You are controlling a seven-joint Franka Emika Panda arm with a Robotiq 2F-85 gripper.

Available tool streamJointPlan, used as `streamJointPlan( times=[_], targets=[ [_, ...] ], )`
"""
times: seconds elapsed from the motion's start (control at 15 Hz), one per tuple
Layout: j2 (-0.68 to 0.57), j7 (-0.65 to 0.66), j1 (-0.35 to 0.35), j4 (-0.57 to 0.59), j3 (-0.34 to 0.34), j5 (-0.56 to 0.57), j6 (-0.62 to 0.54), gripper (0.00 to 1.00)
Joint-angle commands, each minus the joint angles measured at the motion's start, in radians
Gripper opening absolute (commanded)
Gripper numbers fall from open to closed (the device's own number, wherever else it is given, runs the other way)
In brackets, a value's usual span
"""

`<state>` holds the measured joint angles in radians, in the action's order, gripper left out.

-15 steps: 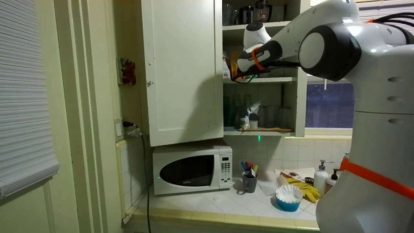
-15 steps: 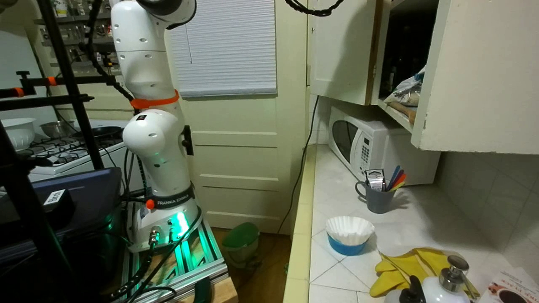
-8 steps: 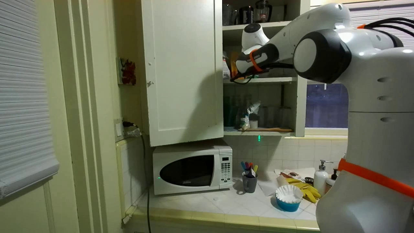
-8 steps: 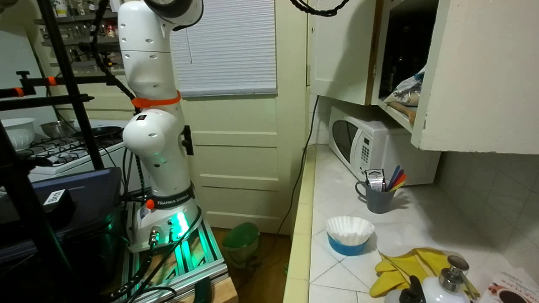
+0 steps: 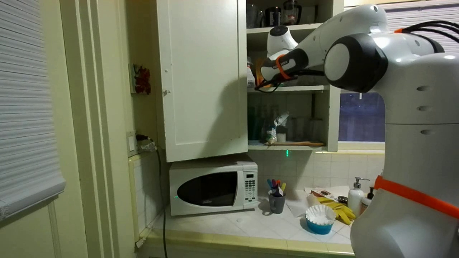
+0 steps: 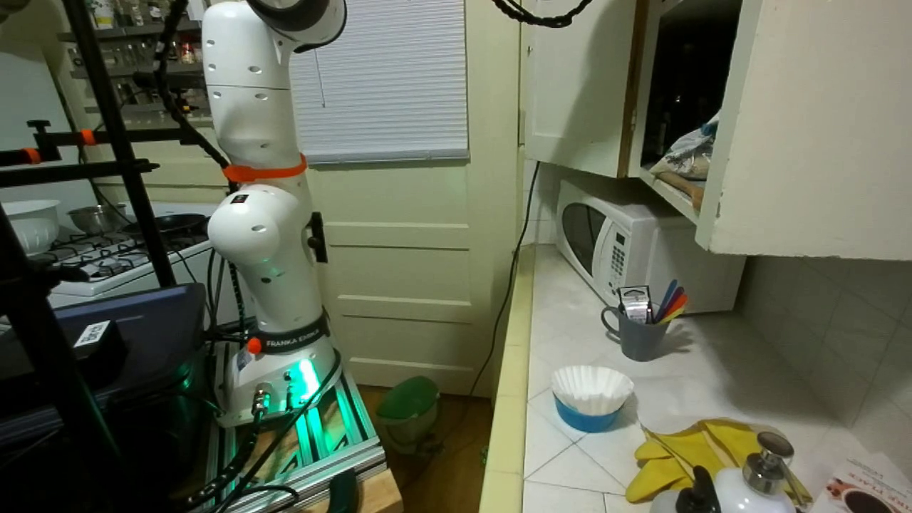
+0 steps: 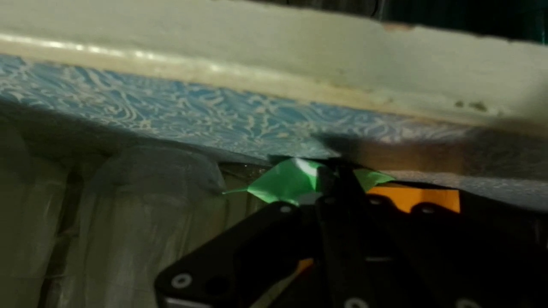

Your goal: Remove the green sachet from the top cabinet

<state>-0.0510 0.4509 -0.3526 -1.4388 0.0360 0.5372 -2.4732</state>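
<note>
My jaws look squeezed together on the green packet (image 7: 282, 182), with bits poking out on both sides. It's at a shelf (image 7: 205, 47) in the cupboard (image 5: 333, 125), above the back edge of the worktop (image 5: 215, 227); touching or lifted, I can't tell. It looks soft, so a thin pinch could let it slip when I pull. It might snag the orange thing (image 7: 432, 197) near it. If I swing toward the worktop corner with the microwave (image 5: 213, 188), I could bump the open door (image 5: 206, 82).

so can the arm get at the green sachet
Most likely yes: the cabinet door stands open, and in the wrist view the tool looks shut on the green sachet, which shows on both sides of it.
</note>
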Motion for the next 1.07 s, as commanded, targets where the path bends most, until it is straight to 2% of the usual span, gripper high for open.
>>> streamJointPlan(
  times=[0.0,0.53,0.6,1.0],
  targets=[
    [0.077,0.036,0.01,-0.063,-0.007,0.023,0.042,0.0],
    [0.219,0.044,0.003,-0.207,-0.023,0.008,0.07,0.01],
    [0.16,0.022,0.047,-0.133,0.023,0.005,0.051,0.03],
    [0.224,0.019,0.052,-0.203,0.023,0.018,0.044,0.01]
  ],
)
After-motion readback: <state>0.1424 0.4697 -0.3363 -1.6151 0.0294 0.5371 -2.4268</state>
